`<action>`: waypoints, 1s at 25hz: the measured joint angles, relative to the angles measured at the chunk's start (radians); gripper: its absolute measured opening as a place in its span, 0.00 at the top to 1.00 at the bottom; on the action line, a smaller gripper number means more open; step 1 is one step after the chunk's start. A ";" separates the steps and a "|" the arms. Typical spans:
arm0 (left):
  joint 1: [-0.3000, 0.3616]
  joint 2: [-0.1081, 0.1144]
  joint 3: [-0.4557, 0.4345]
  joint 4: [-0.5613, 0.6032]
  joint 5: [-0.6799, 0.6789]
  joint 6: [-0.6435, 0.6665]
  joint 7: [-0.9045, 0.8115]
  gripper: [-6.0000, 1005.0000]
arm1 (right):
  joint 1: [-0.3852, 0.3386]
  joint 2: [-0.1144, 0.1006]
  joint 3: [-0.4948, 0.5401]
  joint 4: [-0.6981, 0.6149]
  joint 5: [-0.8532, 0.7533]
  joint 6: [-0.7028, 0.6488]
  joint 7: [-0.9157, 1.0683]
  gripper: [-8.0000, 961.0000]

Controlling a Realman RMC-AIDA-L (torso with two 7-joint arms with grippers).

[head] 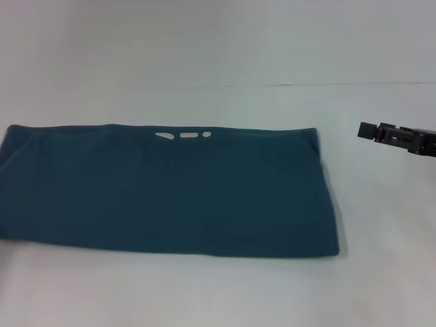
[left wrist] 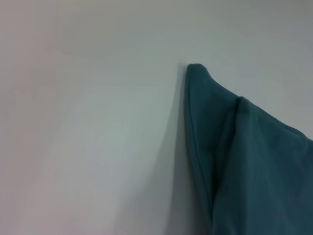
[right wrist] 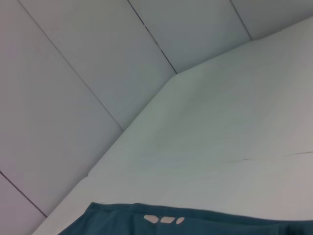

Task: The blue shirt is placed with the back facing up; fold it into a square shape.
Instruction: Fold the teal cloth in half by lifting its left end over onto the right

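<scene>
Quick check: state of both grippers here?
Left gripper: not in view.
Right gripper: off to the right of the blue shirt, holding nothing; open or closed cannot be told.

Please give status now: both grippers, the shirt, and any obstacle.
Right gripper above the table's right side, clear of the cloth. Left gripper not in view. Blue shirt flat, a wide rectangle, not yet square. No obstacle seen.

Only the right gripper (head: pixel 368 130) shows: a black, blocky metal head with squared edges and small pale fittings.
</scene>
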State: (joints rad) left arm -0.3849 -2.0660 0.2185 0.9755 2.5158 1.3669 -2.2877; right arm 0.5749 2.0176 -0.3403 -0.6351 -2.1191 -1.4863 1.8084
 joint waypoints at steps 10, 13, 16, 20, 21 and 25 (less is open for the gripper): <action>0.018 0.010 -0.070 0.052 0.015 0.043 -0.002 0.97 | 0.008 0.002 0.000 0.002 0.001 0.013 0.002 0.09; 0.007 0.008 -0.068 0.054 -0.052 0.101 0.008 0.97 | 0.001 0.003 0.001 0.002 0.001 0.014 0.001 0.09; -0.016 0.000 -0.039 0.042 -0.172 0.166 0.028 0.97 | -0.010 -0.001 0.000 0.002 0.001 0.012 -0.001 0.09; -0.091 -0.026 0.078 -0.011 -0.372 0.220 0.054 0.97 | -0.025 -0.007 0.001 0.002 0.001 0.006 -0.002 0.09; -0.091 -0.026 0.078 -0.011 -0.372 0.220 0.054 0.97 | -0.029 -0.010 0.002 0.002 0.001 0.005 -0.002 0.09; -0.214 -0.073 0.230 -0.098 -0.500 0.184 0.088 0.97 | -0.043 -0.022 0.000 0.000 0.001 -0.010 -0.008 0.09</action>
State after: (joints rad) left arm -0.5993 -2.1393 0.4482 0.8776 2.0155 1.5513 -2.2000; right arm 0.5319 1.9952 -0.3399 -0.6354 -2.1182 -1.4965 1.8006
